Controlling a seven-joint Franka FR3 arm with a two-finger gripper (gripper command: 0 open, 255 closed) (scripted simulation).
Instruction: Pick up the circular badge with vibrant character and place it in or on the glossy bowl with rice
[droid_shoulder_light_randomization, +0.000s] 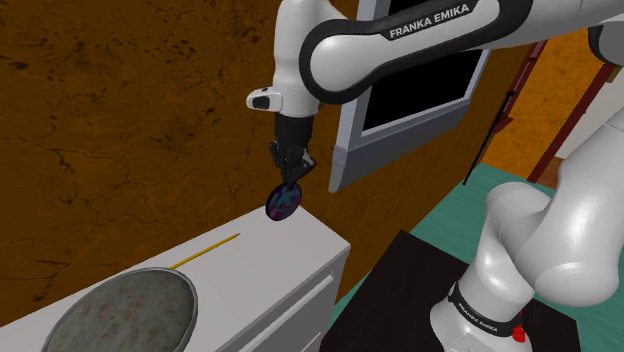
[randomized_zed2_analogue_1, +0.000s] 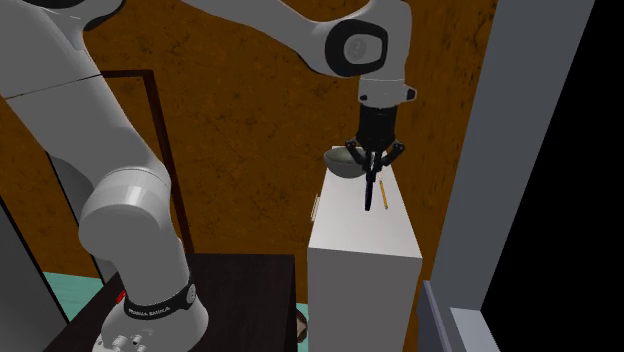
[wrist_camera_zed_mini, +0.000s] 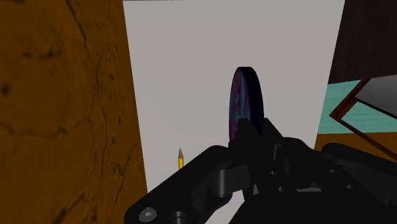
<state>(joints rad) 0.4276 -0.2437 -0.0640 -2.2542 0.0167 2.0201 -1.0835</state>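
Round dark-blue and purple badge hangs on edge, clasped between the fingers of the black end effector, over one end of the white cabinet surface. The grey speckled bowl sits well apart, toward the shoulder view's lower left, with a thin yellow pencil lying between them.

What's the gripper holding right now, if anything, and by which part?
The gripper is shut on the round badge, clasping both faces at its upper rim. The rest of the disc hangs free below.
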